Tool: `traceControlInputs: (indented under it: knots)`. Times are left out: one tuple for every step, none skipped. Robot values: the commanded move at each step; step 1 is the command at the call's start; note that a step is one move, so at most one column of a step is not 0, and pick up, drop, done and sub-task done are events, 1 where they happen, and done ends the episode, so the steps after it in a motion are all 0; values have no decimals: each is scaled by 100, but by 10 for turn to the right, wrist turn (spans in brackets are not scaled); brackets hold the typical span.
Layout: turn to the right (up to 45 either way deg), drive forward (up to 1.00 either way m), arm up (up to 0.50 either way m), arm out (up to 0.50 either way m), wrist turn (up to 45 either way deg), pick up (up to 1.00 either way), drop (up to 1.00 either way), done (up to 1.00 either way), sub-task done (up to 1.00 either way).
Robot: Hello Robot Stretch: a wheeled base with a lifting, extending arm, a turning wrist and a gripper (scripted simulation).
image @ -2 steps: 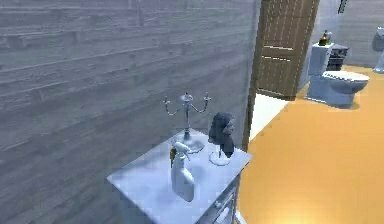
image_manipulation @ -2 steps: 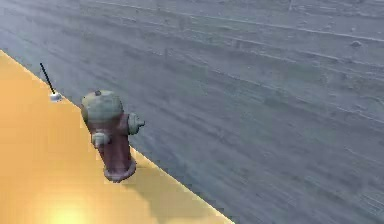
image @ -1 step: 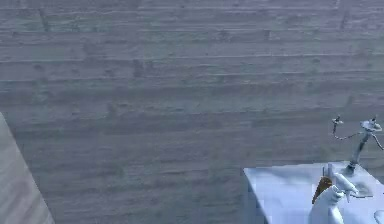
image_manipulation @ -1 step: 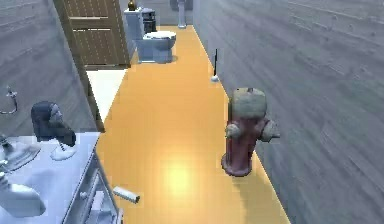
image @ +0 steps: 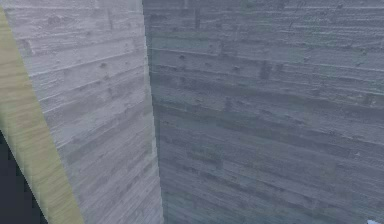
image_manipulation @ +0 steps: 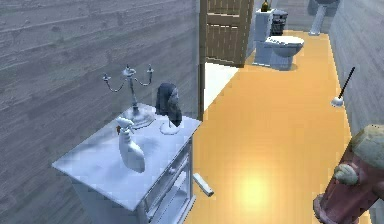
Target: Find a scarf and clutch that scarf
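Planking of grey wood is running across the forward view and meeting in a corner. In the arm side view an orange floor is stretching toward a brown wooden door and a white toilet beyond it. A white cabinet is standing against the grey wall at lower left, carrying a silver candelabra, a dark grey shape just beside it and a pale spray bottle nearer the front. Whether that dark shape is a scarf cannot be told. A reddish rounded object is sitting at lower right, and a plunger is leaning by the right wall.
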Motion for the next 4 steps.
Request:
traceControlInputs:
  knots:
    - [0, 0, 50, 0, 0, 0, 0, 0, 0]
    - [0, 0, 38, 0, 0, 0, 0, 0, 0]
    - [0, 0, 0, 44, 0, 0, 0, 0, 0]
    - [0, 0, 0, 0, 450, 0, 0, 0, 0]
